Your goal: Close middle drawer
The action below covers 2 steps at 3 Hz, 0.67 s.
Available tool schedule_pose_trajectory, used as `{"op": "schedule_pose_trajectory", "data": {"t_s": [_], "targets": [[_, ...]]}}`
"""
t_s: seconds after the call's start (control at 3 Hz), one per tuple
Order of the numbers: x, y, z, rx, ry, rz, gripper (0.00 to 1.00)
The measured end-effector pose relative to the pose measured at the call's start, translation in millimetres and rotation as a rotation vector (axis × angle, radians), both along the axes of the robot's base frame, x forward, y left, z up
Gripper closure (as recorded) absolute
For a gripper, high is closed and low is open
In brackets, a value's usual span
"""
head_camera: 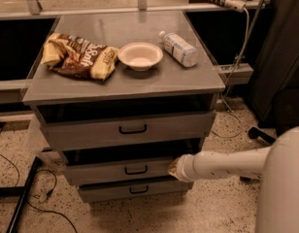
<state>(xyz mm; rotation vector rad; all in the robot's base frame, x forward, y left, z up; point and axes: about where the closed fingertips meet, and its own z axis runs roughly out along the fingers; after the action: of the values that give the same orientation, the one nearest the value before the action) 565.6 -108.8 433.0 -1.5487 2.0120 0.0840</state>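
Note:
The middle drawer point(106, 170) is a grey drawer with a small black centre handle point(136, 170), second of three in the grey cabinet. Its front stands only slightly out from the cabinet, with a dark gap above it. My white arm reaches in from the right, and my gripper point(173, 168) rests against the right end of the drawer's front panel. The top drawer point(130, 129) above it has a larger black handle and also stands a little out. The bottom drawer point(132, 190) sits below.
On the cabinet top point(188, 81) lie a brown snack bag point(79, 56), a white bowl point(140, 56) and a plastic water bottle point(178, 48). Cables hang at the right. A black chair base point(258, 135) stands on the speckled floor at right. A black bar point(24, 193) lies at left.

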Motion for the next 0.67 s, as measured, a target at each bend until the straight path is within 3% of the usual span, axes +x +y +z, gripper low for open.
{"op": "schedule_pose_trajectory", "data": {"t_s": [0.33,0.67], "targets": [[34.6,3.7,1.4,-0.016,-0.048,-0.02,1.0],[35.5,4.2,1.5,-0.018,-0.05,-0.019,0.81]]}}
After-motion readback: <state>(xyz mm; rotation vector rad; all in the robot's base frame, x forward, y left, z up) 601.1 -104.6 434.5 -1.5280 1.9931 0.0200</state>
